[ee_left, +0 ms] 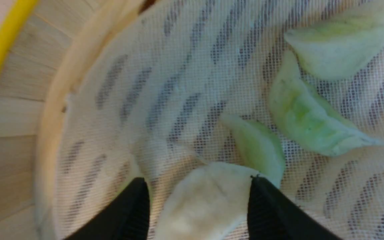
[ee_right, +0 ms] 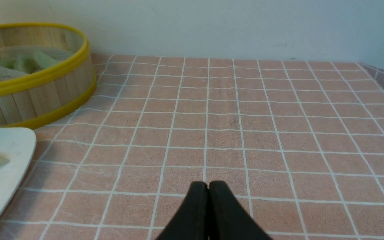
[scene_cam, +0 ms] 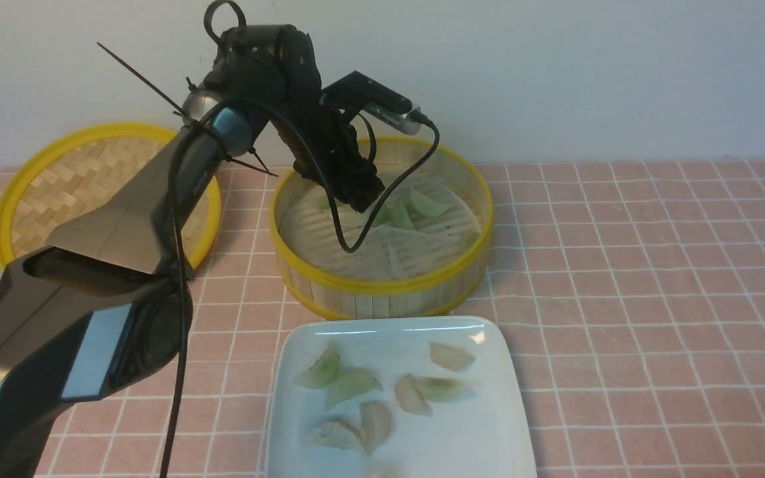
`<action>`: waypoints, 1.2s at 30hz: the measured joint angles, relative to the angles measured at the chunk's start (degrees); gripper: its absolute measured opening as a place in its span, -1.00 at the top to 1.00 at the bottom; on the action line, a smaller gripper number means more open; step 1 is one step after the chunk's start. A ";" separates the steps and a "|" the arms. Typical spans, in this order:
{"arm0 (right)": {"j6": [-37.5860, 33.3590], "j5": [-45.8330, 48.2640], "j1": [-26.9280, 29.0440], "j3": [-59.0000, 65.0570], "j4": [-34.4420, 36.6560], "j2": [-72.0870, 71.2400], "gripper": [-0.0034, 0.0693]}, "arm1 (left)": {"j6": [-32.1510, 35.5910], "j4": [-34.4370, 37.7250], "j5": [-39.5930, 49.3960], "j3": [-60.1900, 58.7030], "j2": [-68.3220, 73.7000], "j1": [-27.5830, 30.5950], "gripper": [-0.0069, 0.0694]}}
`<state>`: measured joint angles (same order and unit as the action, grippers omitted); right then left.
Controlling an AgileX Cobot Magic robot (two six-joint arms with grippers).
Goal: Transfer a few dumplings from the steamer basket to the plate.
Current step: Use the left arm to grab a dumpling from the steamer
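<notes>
Dumplings [ee_left: 305,116]: four show in the steamer basket [scene_cam: 382,292], three green and one whitish dumpling [ee_left: 202,203].
Left gripper [ee_left: 197,180]: jaws parted, straddling the whitish one.
Plate [scene_cam: 502,411]: just before the basket, holding at least seven.
Lid [scene_cam: 57,186]: left, partly behind the arm.
Tablecloth [scene_cam: 655,299]: bare to the right.
Right gripper [ee_right: 208,185]: pinched together above it.

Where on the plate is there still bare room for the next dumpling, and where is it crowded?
The plate has bare room in its near right part, between the right rim and the centre pair of dumplings. A smaller patch lies along the far rim, between the leftmost dumpling and the far-right dumpling. The left half is crowded.
</notes>
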<state>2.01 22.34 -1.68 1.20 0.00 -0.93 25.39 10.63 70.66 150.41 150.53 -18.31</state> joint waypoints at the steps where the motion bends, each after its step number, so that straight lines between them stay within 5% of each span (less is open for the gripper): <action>1: 0.00 0.00 0.00 0.00 0.00 0.00 0.95 | 0.05 -0.33 0.00 -0.63 0.00 -0.37 -0.10; 11: 0.00 0.00 0.00 0.00 0.00 0.00 0.95 | -1.90 -4.85 -0.65 -1.29 0.00 -1.84 -0.02; 16: 0.00 0.00 0.00 0.00 0.00 0.00 0.95 | -10.27 -4.90 -0.85 -1.81 -0.29 -2.19 0.25; 21: 0.00 0.00 0.00 0.00 0.00 0.00 0.95 | -12.55 -4.89 0.13 -5.22 -4.44 -2.90 0.76; 25: 0.00 0.00 0.00 0.00 0.00 0.00 0.95 | -11.98 -4.71 0.20 -10.67 -10.58 -3.59 0.83; 30: 0.00 0.00 0.00 0.00 0.00 0.00 0.95 | -6.52 -6.92 0.26 -12.55 -11.70 -3.91 0.76; 36: 0.00 0.00 0.00 0.00 0.00 0.00 0.95 | -5.75 -12.43 0.26 -12.80 -7.94 -3.91 0.21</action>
<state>2.01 22.34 -1.68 1.20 0.00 -0.93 19.64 -1.80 70.92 137.61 142.59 -22.22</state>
